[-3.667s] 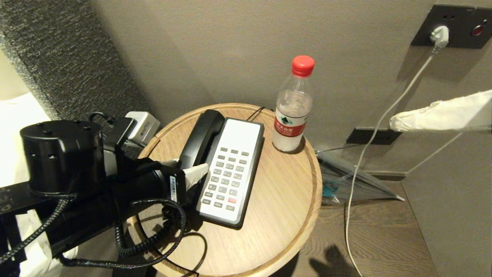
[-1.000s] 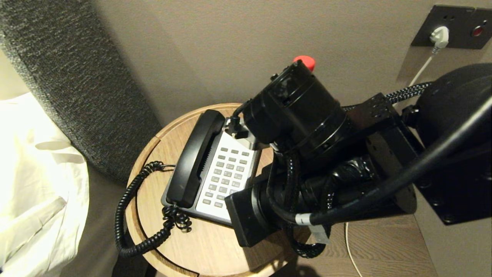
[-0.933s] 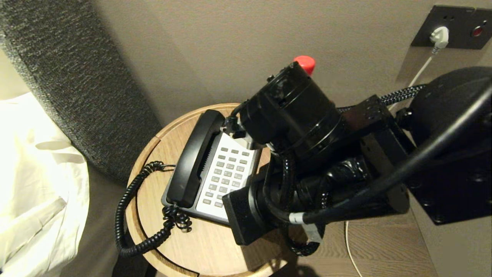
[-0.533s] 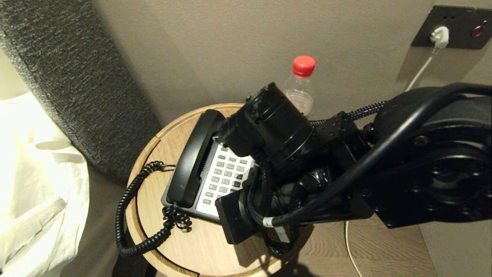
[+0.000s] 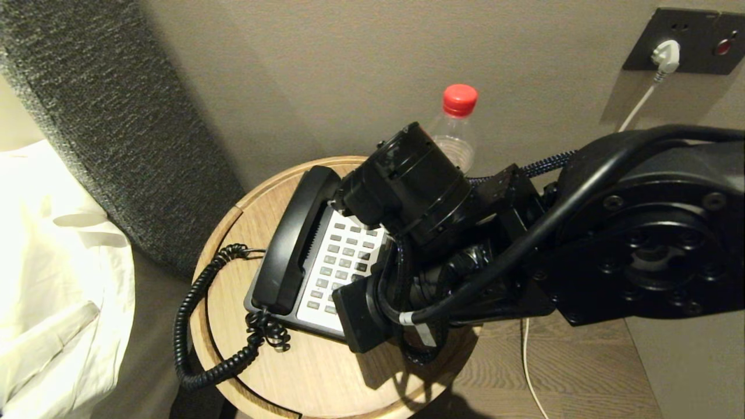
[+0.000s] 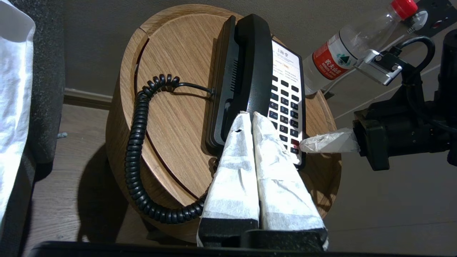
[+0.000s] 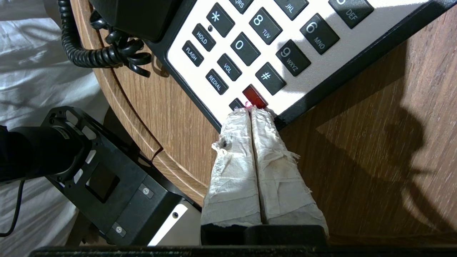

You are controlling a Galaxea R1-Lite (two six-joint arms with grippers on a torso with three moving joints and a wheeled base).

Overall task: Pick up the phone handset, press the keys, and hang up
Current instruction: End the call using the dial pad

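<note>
Oak round table (image 5: 326,372), beige wall (image 5: 326,64), wood floor (image 5: 582,372)

Round wooden table (image 5: 326,372); beige wall (image 5: 326,64); wood floor (image 5: 576,372).

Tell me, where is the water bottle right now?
In the head view the water bottle stands at the round table's far edge by the wall, behind the phone, partly hidden by the right arm.

— Access to the phone (image 5: 302,262)?

— Its right side is blocked: the right arm (image 5: 524,256) lies across the keys (image 5: 343,256). The water bottle (image 5: 454,131) stands behind the phone, near the wall.

— The left side?

— Bare table (image 5: 227,291) there, except for the coiled cord (image 5: 195,326) looping over the table's edge. The handset (image 5: 294,241) on the phone is unobstructed from above.
</note>
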